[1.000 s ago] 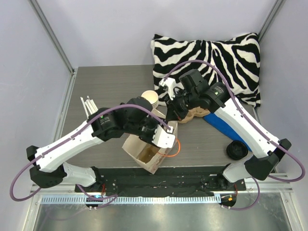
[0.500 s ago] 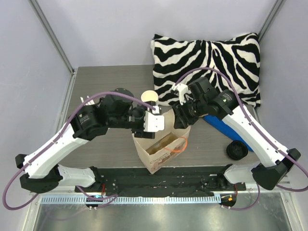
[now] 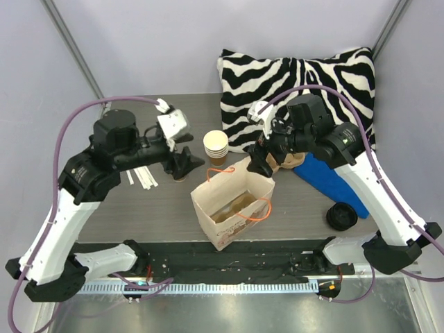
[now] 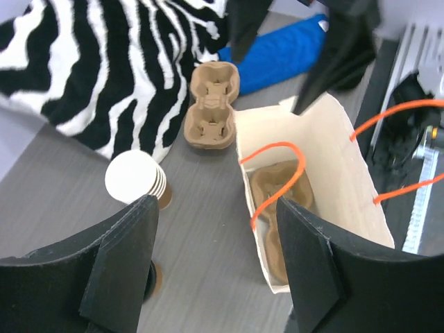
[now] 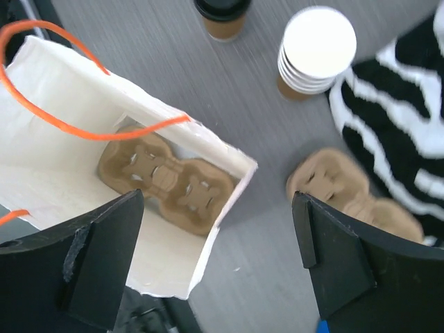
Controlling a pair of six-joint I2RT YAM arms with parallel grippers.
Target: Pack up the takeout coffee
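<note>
The takeout coffee [image 5: 222, 14], a brown cup with a black lid, stands on the table left of the stacked cream cups [image 3: 216, 146]. In the left wrist view only a sliver of the coffee [image 4: 158, 279] shows behind my left finger. My left gripper [image 3: 186, 165] hangs open high above it, nothing between the jaws [image 4: 215, 208]. The white paper bag [image 3: 232, 201] with orange handles stands upright and open, a brown cup carrier [image 5: 166, 177] lying in its bottom. My right gripper [image 3: 262, 163] is open over the bag's far edge [image 5: 218, 208], holding nothing.
A second cup carrier [image 3: 288, 163] lies beside a blue flat object [image 3: 326, 177] in front of the zebra pillow [image 3: 298, 83]. A pile of black lids [image 3: 341, 216] sits at the right front. White sticks [image 3: 139, 173] lie at the left.
My left arm has pulled out of the bag and swung left to the coffee. My right gripper has opened and let go of the bag's edge. The bag now stands upright.
</note>
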